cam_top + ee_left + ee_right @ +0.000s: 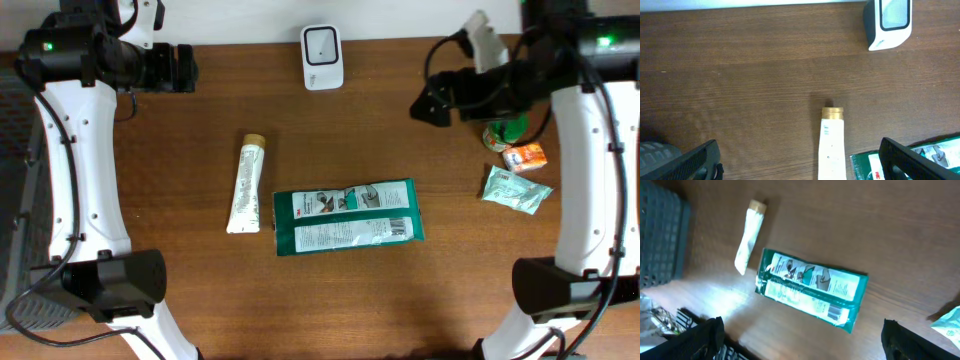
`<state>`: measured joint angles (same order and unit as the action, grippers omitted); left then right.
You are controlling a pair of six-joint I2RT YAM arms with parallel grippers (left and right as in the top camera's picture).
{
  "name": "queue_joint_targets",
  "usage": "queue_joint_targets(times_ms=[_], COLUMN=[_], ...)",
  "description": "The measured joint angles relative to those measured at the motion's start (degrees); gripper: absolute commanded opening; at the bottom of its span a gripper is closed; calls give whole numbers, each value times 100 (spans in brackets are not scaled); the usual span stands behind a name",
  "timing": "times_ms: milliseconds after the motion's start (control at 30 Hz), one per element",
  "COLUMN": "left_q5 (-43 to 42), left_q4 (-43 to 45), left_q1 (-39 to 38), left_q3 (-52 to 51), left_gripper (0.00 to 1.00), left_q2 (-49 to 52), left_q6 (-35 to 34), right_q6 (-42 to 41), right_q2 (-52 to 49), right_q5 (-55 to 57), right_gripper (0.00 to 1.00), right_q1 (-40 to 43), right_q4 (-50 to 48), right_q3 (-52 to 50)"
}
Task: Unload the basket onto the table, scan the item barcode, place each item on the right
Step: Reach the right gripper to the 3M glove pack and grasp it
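A white barcode scanner (322,56) (888,22) stands at the table's far middle. A green and white package (347,216) (812,287) lies flat in the middle, with a barcode (836,312) showing near its end. Left of it lies a white tube with a gold cap (246,186) (832,145) (749,235). My left gripper (180,68) (799,150) hovers open at the far left, above the table. My right gripper (432,100) (802,330) is open at the far right, above the table, holding nothing.
At the right lie a green round item (503,131), an orange packet (525,156) and a teal sachet (514,190) (947,320). A dark mesh basket (662,240) stands on the table's left side.
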<state>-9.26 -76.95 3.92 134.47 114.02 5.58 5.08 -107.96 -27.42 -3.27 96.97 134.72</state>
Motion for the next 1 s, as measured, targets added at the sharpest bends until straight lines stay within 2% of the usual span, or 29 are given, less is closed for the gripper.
queue_joint_targets(times_ms=[233,433,500,533,567,600,667,700,767,833,933,1000], left_q5=[-4,-31,-44,-44,-48,-70,-92,-111,-125,-127,-127,-116], left_q4=[2,247,256,260,260,260,267,262,264,269,315,426], left_q1=[0,0,2,0,0,2,0,-2,-26,-92,-328,-520], left_q3=[0,0,0,0,0,0,0,0,-4,-61,-271,-452], left_gripper=[99,99,99,99,100,96,79,71,44,31,27,33], left_q2=[0,0,0,0,0,0,0,0,0,0,0,0], left_q6=[0,0,0,0,0,0,-4,-13,11,4,2,0], right_q6=[-691,-1882,-2074,-2181,-2267,-2328,-2439,-2448,-2494,-2520,-2605,-2739], right_q2=[570,713,684,651,640,638,632,632,632,632,632,632], right_q5=[640,1753,1849,1880,1878,1832,1700,1635,1421,1217,1040,981], right_gripper=[98,97,93,88,77,69,49,44,31,25,4,4], right_q1=[-743,-1351,-1419,-1449,-1478,-1515,-1589,-1615,-1703,-1790,-1998,-2153], right_q4=[2,-293,-509,-675,-852,-1102,-1478,-1659,-2035,-2297,-2800,-2968], right_q3=[-673,-2597,-3121,-3447,-3705,-3991,-4358,-4489,-4806,-5025,-5270,-5383])
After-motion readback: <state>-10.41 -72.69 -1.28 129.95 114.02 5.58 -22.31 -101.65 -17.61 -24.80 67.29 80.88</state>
